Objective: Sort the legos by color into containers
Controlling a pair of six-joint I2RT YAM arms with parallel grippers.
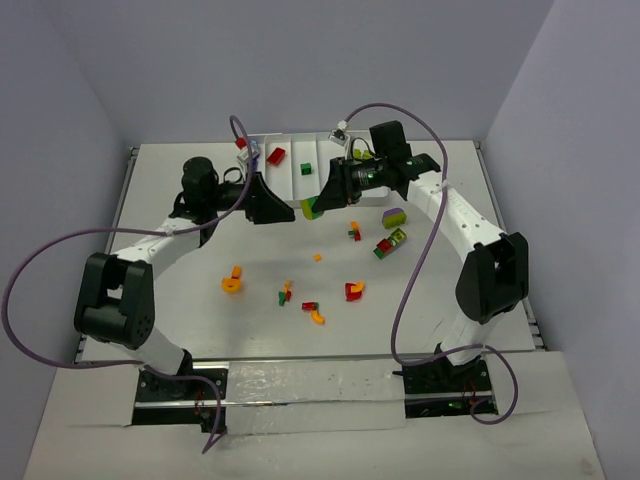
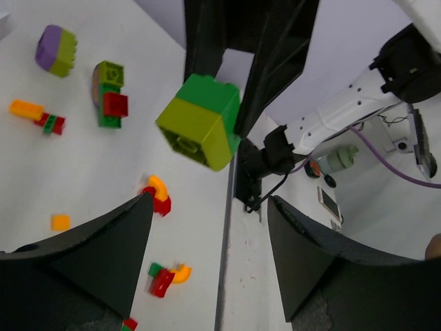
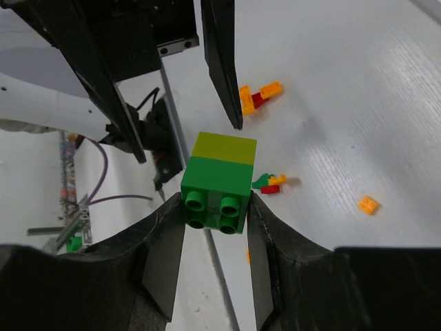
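Note:
My right gripper (image 3: 217, 210) is shut on a dark green brick with a lime green brick stuck to it (image 3: 219, 176), held above the table in front of the white tray (image 1: 318, 150). The same stack shows in the top view (image 1: 311, 208) and in the left wrist view (image 2: 202, 121). My left gripper (image 2: 207, 214) is open and empty. It faces the stack from the left (image 1: 288, 212), a short gap away, without touching it. The tray holds a red brick and a green brick.
Loose legos lie on the table: a purple-lime stack (image 1: 394, 216), a green-red-lime stack (image 1: 390, 243), an orange-red piece (image 1: 354, 231), a small orange brick (image 1: 317, 257), a red-yellow arch (image 1: 354, 291), an orange ring (image 1: 233, 281), and mixed pieces (image 1: 314, 312).

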